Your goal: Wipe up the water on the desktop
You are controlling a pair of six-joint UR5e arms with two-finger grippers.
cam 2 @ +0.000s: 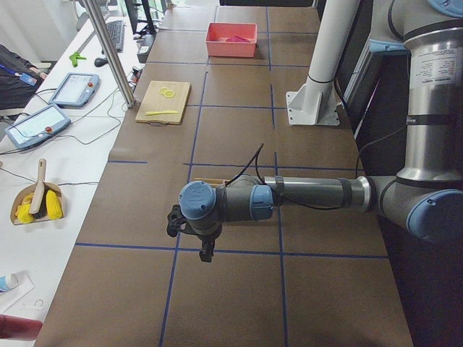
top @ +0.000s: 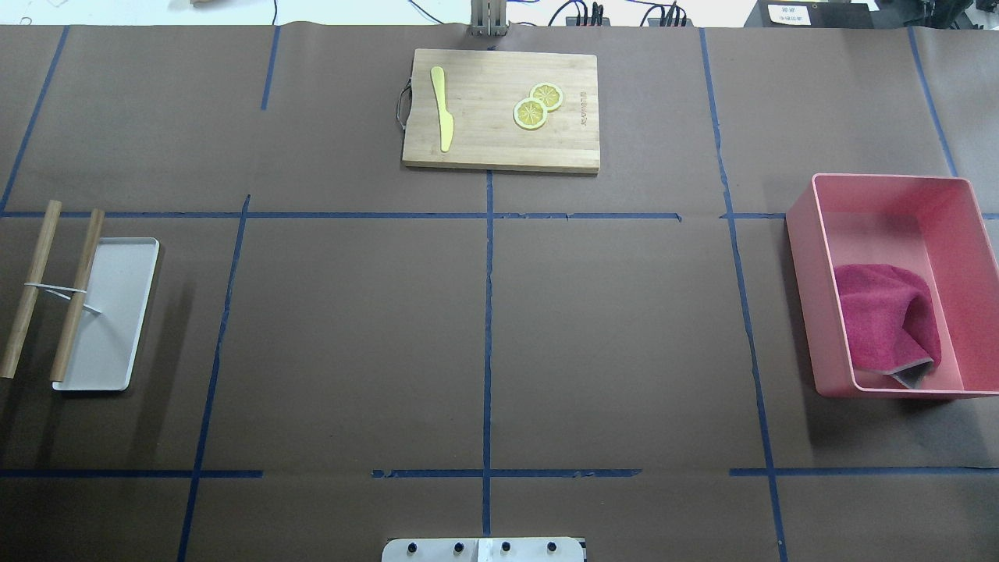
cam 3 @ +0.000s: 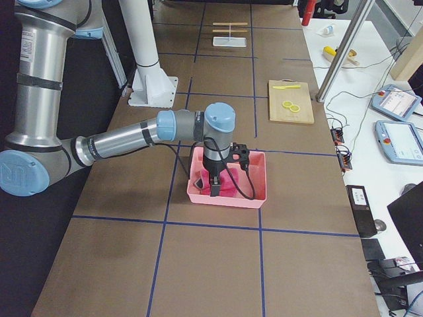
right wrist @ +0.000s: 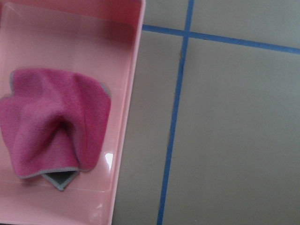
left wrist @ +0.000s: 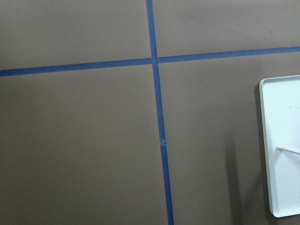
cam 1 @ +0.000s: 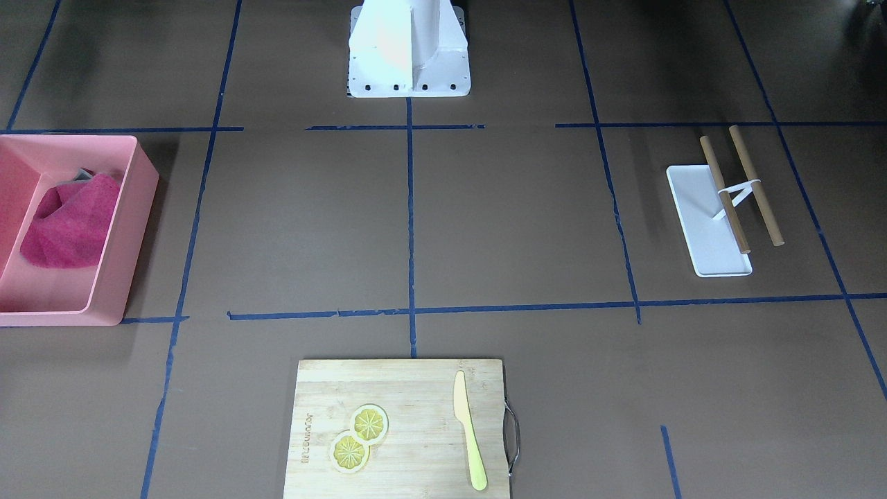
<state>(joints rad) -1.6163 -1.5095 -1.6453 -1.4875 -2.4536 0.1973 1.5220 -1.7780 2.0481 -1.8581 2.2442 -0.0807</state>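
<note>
The desktop [top: 351,336] is dark brown with blue tape lines; no water patch shows on it in any view. A crumpled pink cloth [top: 886,320] lies in a pink bin [top: 804,257] at the right side, and the cloth also shows in the right wrist view [right wrist: 51,122]. My right gripper [cam 3: 215,188] hangs over that bin, seen only in the exterior right view, so I cannot tell its state. My left gripper [cam 2: 206,249] points down above the desktop near the white tray, seen only in the exterior left view, so I cannot tell its state.
A bamboo cutting board [top: 499,109] with a yellow knife [top: 442,109] and two lemon slices [top: 537,105] lies at the far middle. A white tray [top: 109,312] with two tied wooden sticks [top: 74,304] lies at the left. The robot's white base [cam 1: 409,48] stands at the near edge.
</note>
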